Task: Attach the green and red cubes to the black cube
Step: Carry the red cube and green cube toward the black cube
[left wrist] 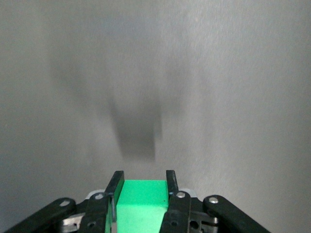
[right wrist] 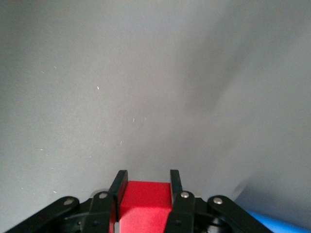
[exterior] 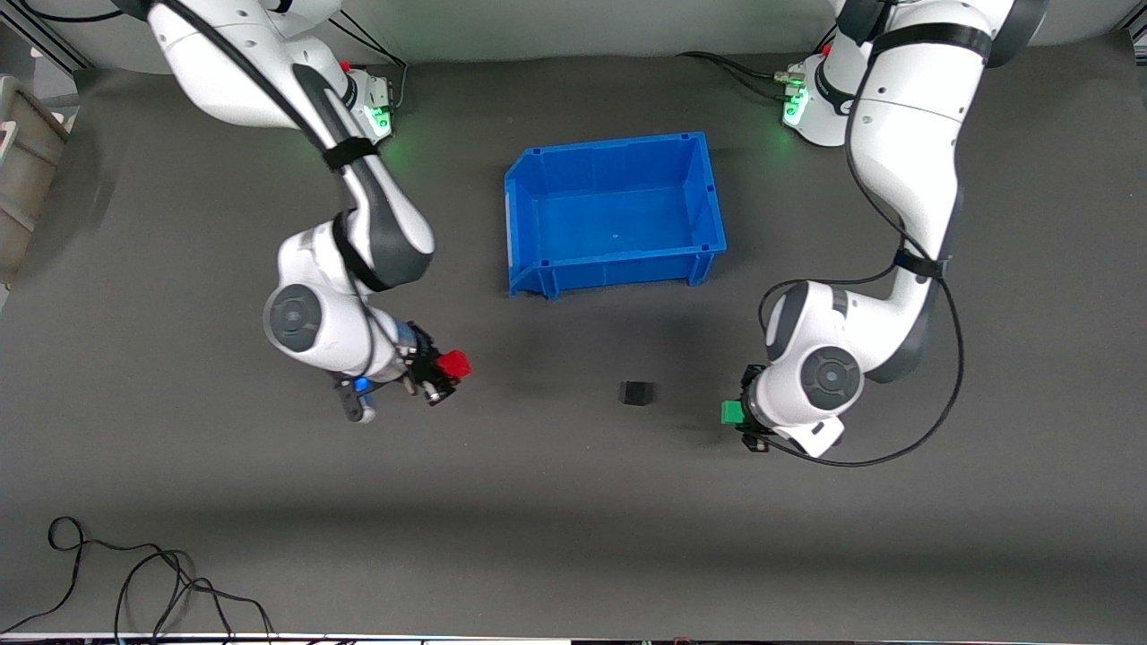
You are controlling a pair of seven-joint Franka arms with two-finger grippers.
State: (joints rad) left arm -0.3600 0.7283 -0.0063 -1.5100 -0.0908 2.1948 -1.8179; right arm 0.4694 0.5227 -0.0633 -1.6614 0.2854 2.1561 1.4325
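The black cube (exterior: pixel 635 392) sits alone on the dark table, nearer the front camera than the blue bin. My left gripper (exterior: pixel 737 414) is shut on the green cube (exterior: pixel 732 412), toward the left arm's end of the table from the black cube. In the left wrist view the green cube (left wrist: pixel 142 196) fills the space between the black fingers (left wrist: pixel 115 182) of the left gripper (left wrist: pixel 144 176). My right gripper (exterior: pixel 448 369) is shut on the red cube (exterior: pixel 453 364), toward the right arm's end. The right wrist view shows the red cube (right wrist: pixel 144 196) clamped in the right gripper (right wrist: pixel 146 175).
A blue bin (exterior: pixel 616 213) with nothing in it stands mid-table, farther from the front camera than the black cube; a corner of the blue bin (right wrist: pixel 279 223) shows in the right wrist view. Loose black cables (exterior: pixel 134 582) lie near the front edge. A grey box (exterior: pixel 27 170) sits at the right arm's end.
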